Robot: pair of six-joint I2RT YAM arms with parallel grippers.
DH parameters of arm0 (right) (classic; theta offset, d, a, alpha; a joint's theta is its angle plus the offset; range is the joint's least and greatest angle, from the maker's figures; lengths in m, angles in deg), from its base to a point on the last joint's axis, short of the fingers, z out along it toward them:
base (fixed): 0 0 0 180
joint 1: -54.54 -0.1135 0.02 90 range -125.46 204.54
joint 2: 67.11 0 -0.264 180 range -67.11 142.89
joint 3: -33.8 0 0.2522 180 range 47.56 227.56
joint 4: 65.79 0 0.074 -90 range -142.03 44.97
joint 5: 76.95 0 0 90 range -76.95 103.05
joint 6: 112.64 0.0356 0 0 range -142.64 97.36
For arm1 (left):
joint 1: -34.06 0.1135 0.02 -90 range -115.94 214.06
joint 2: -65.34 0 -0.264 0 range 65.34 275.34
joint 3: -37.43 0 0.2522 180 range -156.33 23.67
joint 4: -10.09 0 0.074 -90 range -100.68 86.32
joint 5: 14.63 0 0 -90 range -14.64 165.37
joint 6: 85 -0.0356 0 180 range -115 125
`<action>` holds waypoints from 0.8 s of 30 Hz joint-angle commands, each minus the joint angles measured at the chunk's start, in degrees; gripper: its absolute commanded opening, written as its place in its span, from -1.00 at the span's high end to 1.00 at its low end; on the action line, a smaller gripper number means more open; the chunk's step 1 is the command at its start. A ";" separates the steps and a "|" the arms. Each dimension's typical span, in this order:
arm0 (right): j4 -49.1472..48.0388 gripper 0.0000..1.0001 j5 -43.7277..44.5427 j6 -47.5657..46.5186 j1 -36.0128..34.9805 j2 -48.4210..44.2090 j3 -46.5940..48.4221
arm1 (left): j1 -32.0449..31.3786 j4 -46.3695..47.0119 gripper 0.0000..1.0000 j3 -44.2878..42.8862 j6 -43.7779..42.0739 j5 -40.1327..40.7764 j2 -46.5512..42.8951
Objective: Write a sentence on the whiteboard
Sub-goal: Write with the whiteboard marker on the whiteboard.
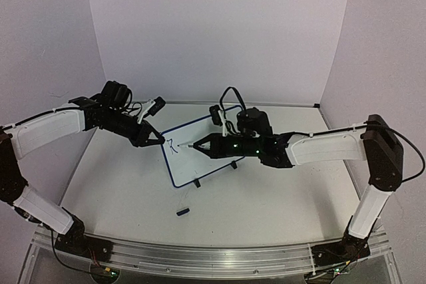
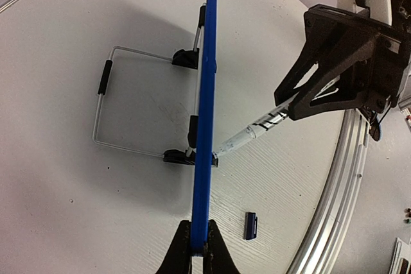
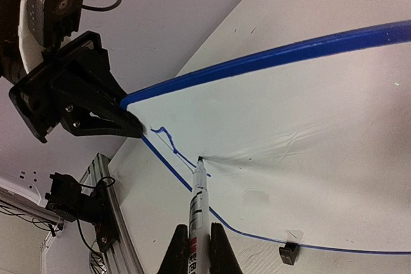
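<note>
The whiteboard stands tilted at the table's middle; in the left wrist view it is an edge-on blue line. My left gripper is shut on its left edge, the jaws pinching the blue frame. My right gripper is shut on a white marker, whose tip touches the board face. Only one short blue stroke of the sentence shows, near the board's left edge.
A small dark marker cap lies on the table in front of the board; it also shows in the left wrist view. A wire stand props the board from behind. An aluminium rail runs along the near edge.
</note>
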 commanded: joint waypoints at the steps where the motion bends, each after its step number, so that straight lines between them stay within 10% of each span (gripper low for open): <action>1: -1.44 1.00 1.25 0.47 0.37 0.73 1.89 | -0.27 -0.87 1.00 -0.16 -0.33 -0.61 -1.10; 24: -0.84 1.00 1.25 1.40 0.33 0.89 -1.38 | -0.27 -0.89 1.00 -0.24 -0.35 -0.61 -1.32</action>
